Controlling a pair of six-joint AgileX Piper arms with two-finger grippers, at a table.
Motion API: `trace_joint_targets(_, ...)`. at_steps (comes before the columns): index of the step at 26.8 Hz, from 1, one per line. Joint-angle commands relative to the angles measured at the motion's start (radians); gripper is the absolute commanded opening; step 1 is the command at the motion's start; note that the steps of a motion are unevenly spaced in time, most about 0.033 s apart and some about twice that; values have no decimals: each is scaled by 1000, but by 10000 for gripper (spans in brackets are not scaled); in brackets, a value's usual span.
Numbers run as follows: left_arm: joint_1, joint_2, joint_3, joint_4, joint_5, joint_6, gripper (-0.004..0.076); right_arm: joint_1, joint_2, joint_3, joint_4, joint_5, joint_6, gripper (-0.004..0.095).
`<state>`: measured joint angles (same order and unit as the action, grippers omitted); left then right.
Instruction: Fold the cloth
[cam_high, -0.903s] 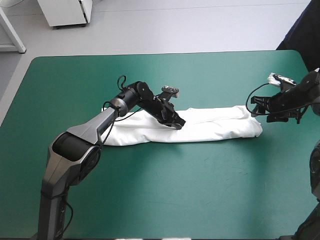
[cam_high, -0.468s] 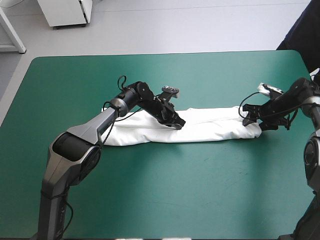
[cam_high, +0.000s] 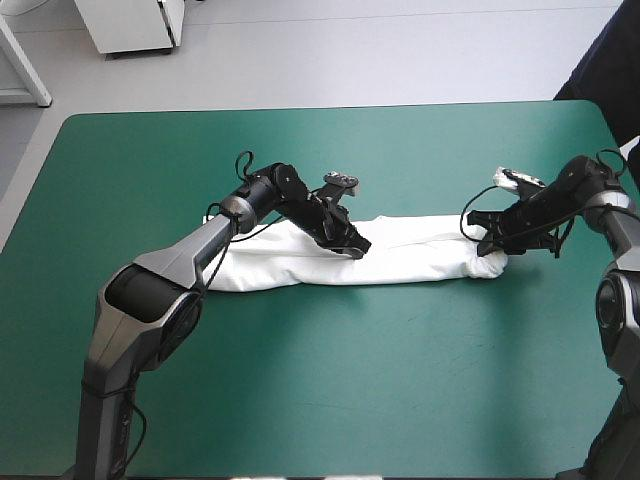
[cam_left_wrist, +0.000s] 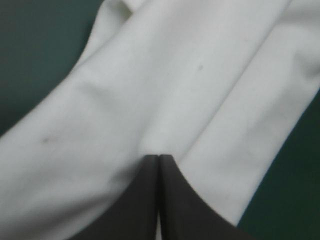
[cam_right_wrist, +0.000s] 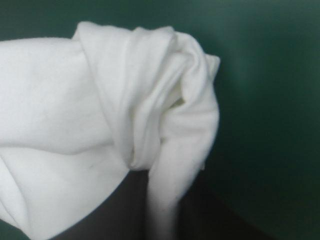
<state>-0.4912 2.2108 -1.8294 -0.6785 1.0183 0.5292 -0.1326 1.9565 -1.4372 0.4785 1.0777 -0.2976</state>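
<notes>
The white T-shirt (cam_high: 420, 255) lies as a long folded strip across the middle of the teal-green table. My left gripper (cam_high: 358, 247) is shut and presses its tip down onto the strip near its middle. In the left wrist view the black fingers meet in one arch (cam_left_wrist: 159, 159) on the white T-shirt (cam_left_wrist: 175, 90). My right gripper (cam_high: 490, 245) is at the strip's right end, shut on the T-shirt. In the right wrist view a bunched fold of the T-shirt (cam_right_wrist: 150, 100) runs down between the fingers of the right gripper (cam_right_wrist: 156, 175).
Bare teal-green cover (cam_high: 350, 380) stretches from the strip to the near edge, and a similar band lies toward the far edge (cam_high: 330, 108). The strip's left end (cam_high: 235, 275) rests flat under the left arm.
My right gripper has moved left along the table with the strip's right end in it, so that end is now bunched and drawn inward. The left arm has not moved.
</notes>
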Motion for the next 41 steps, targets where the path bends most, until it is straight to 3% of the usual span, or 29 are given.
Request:
trace_joint_targets(1, -12, -41, -13, -8, 27, 0, -22, 18, -12, -5, 34, 9, -19, -17)
trace_joint_targets(13, -6, -41, -13, -3, 27, -7, -22, 12, -100, -202, 79, 102, -15, -17)
trace_joint_targets(30, -6, -41, -15, -12, 12, -8, -22, 10, -283, -289, 155, 111, -27, -17)
trace_joint_targets(33, -3, -41, -78, 46, 100, -53, -22, 10, -283, -289, 156, 111, -27, -17)
trace_joint_targets(35, 1, -54, -172, 179, 217, -119, -22, 12, -283, -289, 161, 114, -27, -17)
trace_joint_targets(36, 11, -82, -228, 246, 262, -159, -22, 14, -283, -289, 190, 115, -27, -17)
trace_joint_targets(41, 91, -272, -265, 311, 270, -183, -22, 30, -283, -289, 440, 116, -93, -16)
